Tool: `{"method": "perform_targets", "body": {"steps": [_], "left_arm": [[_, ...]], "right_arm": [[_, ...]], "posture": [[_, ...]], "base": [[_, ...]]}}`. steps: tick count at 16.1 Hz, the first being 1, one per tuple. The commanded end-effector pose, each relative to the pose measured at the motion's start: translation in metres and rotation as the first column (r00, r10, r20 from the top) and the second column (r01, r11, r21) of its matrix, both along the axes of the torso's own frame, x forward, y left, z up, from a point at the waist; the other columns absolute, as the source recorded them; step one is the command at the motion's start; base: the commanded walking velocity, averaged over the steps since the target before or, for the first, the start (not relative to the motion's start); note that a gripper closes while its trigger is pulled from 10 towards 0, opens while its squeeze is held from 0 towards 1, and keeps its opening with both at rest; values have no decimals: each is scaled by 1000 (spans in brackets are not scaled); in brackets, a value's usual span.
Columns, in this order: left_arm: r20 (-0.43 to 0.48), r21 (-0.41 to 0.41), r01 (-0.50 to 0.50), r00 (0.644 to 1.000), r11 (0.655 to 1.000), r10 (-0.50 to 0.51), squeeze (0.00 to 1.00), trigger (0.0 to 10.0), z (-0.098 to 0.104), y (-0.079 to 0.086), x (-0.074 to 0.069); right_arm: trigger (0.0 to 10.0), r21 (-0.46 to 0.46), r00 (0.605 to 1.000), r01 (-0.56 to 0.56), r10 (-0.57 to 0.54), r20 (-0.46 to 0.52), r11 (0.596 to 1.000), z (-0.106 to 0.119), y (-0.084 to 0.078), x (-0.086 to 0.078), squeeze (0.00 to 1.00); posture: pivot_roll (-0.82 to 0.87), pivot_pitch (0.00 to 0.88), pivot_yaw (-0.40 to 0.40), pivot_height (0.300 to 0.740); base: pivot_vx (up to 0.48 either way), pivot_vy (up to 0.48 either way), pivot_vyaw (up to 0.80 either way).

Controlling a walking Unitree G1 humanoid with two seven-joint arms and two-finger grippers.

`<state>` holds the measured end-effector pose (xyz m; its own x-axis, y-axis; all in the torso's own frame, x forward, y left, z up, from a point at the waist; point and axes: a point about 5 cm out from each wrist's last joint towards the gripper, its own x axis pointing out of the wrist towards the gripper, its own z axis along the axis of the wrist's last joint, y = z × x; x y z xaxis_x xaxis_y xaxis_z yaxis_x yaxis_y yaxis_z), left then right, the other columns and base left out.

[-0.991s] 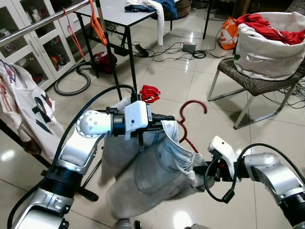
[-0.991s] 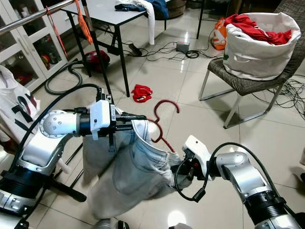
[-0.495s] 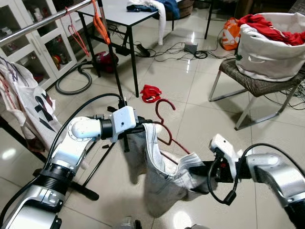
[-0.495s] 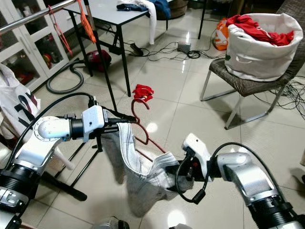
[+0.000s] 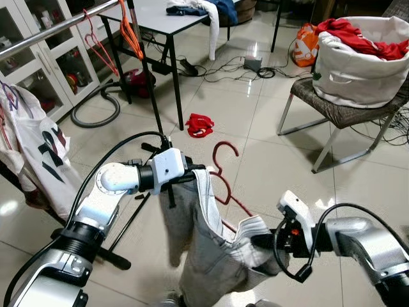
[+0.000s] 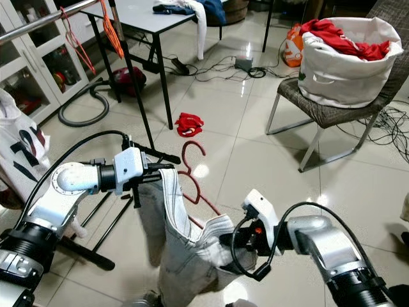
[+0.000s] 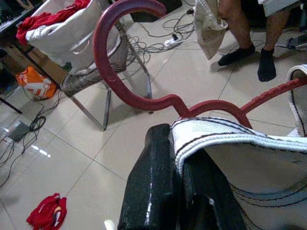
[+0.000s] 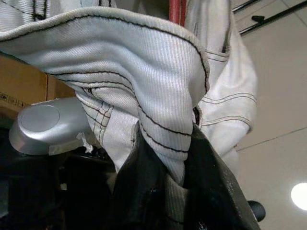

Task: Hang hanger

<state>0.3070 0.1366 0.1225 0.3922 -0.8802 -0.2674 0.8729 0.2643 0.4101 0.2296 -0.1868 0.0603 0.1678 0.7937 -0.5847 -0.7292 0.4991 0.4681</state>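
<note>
A dark red hanger [image 5: 221,174] sits inside the waistband of pale grey jeans [image 5: 214,259], its hook standing up above the cloth. My left gripper [image 5: 196,171] is shut on the waistband's upper edge beside the hook. In the left wrist view the hook [image 7: 112,62] curves just past my fingers [image 7: 153,182]. My right gripper [image 5: 258,242] is lower and to the right, shut on the other side of the waistband. The right wrist view has cloth [image 8: 134,72] bunched between the fingers. The jeans' legs hang above the floor between both arms. The clothes rail [image 5: 48,31] runs across the upper left.
On the rail hang an orange hanger [image 5: 131,33], a pink one [image 5: 96,39] and a white shirt [image 5: 39,150]. The rack's black legs [image 5: 124,224] stand under my left arm. A laundry basket [image 5: 358,61] rests on a chair at right. A table, vacuum and red cloth [image 5: 200,125] lie ahead.
The jeans, spread wide between the grippers a second ago, now hang in a narrower fold. My left gripper has come lower and nearer to me with the hanger; the right stays low.
</note>
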Motion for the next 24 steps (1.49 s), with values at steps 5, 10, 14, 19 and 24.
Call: {"method": "perform_targets", "body": {"steps": [5, 10, 14, 19, 24], "left_arm": [[35, 6, -26, 999, 1000, 26, 0, 0, -2, 2, 4], [45, -8, 24, 999, 1000, -23, 0, 0, -2, -11, 0], [45, -8, 24, 999, 1000, -23, 0, 0, -2, -11, 0], [45, -8, 24, 999, 1000, -23, 0, 0, -2, -11, 0], [45, -8, 24, 999, 1000, -23, 0, 0, -2, -11, 0]], "right_arm": [[10000, -14, 999, -7, 6, -40, 1000, 1, 0, -5, 0], [10000, -23, 1000, 18, -18, 22, 1000, 4, 4, 7, 0], [10000, -23, 1000, 18, -18, 22, 1000, 4, 4, 7, 0], [10000, -23, 1000, 18, -18, 22, 1000, 4, 4, 7, 0], [10000, -23, 1000, 18, -18, 22, 1000, 4, 4, 7, 0]], "posture": [[-117, 11, 43, 740], [-117, 11, 43, 740], [-117, 11, 43, 740], [-117, 11, 43, 740], [-117, 11, 43, 740]], "base": [[0, 0, 0], [0, 0, 0], [0, 0, 0], [0, 0, 0], [0, 0, 0]]}}
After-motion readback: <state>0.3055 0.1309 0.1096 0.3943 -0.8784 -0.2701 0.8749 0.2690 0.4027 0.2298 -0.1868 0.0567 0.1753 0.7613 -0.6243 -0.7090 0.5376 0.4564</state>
